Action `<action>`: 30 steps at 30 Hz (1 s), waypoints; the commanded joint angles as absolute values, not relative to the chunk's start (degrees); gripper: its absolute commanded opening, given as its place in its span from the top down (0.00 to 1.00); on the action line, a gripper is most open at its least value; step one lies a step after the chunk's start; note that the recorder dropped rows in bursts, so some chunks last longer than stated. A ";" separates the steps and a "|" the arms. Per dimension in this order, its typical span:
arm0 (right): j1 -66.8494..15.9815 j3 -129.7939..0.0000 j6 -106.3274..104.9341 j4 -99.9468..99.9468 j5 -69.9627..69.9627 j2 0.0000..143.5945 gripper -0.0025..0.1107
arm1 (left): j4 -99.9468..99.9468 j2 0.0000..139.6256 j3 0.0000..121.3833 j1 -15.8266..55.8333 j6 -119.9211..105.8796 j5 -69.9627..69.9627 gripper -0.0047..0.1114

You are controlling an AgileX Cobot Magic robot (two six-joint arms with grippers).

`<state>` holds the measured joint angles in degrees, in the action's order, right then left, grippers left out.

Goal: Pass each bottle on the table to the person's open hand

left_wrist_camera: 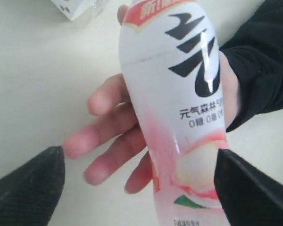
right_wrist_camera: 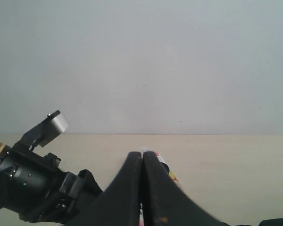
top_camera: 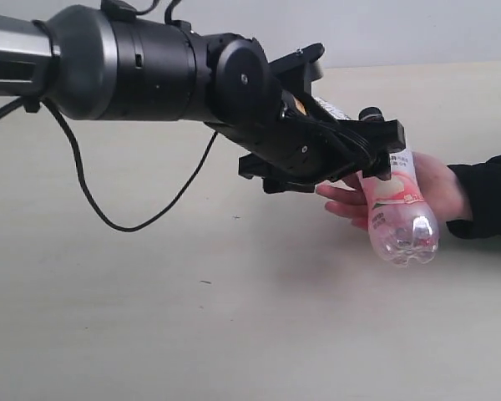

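On the left of the exterior view the left arm (top_camera: 150, 63) comes in, thick and black, and reaches across the middle toward the right. A thin black cable (top_camera: 92, 200) hangs from it in a loop above the table (top_camera: 192, 334), which is pale beige and bare on this side.

At the end of the arm is the left gripper (top_camera: 384, 154). Its fingers (left_wrist_camera: 33, 188) are apart. In the left wrist view one of them is well away from the pink bottle (top_camera: 401, 209), with table showing in the gap. The other one is just at the edge of the bottle; I cannot tell if it touches. So the bottle is between the fingers, but they do not clamp it.

The pink bottle lies on the person's hand (top_camera: 438, 188), which is open with the palm up, a little above the table at the right side. The clear ribbed bottom of the bottle points down and toward the camera, and its label is white and pink with black characters. A black sleeve (top_camera: 493, 196) goes from the wrist to the right edge.

In the left wrist view a corner of a white thing (left_wrist_camera: 75, 9) is at the frame edge; I cannot tell what it is.

The right gripper (right_wrist_camera: 142, 188) is seen only in its own wrist view. Its fingers are pressed together and hold nothing, and they point at a grey wall.
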<state>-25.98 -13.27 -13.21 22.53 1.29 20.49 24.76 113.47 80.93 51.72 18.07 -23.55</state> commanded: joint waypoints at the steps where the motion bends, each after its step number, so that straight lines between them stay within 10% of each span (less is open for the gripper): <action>1: -26.01 -12.97 -13.19 22.56 0.71 20.22 0.98 | 23.10 109.78 81.26 51.24 13.88 -26.85 0.32; 5: -26.01 -12.97 -13.19 22.56 0.71 20.22 0.98 | 20.14 107.15 81.26 51.24 10.70 -31.38 0.57; 8: -26.01 -12.97 -13.19 22.56 0.71 20.22 0.98 | 15.07 102.42 75.01 51.24 9.83 -30.56 0.95; 30: -26.01 -12.97 -13.19 22.56 0.71 20.22 0.98 | 10.80 35.48 10.36 29.18 7.73 1.39 0.96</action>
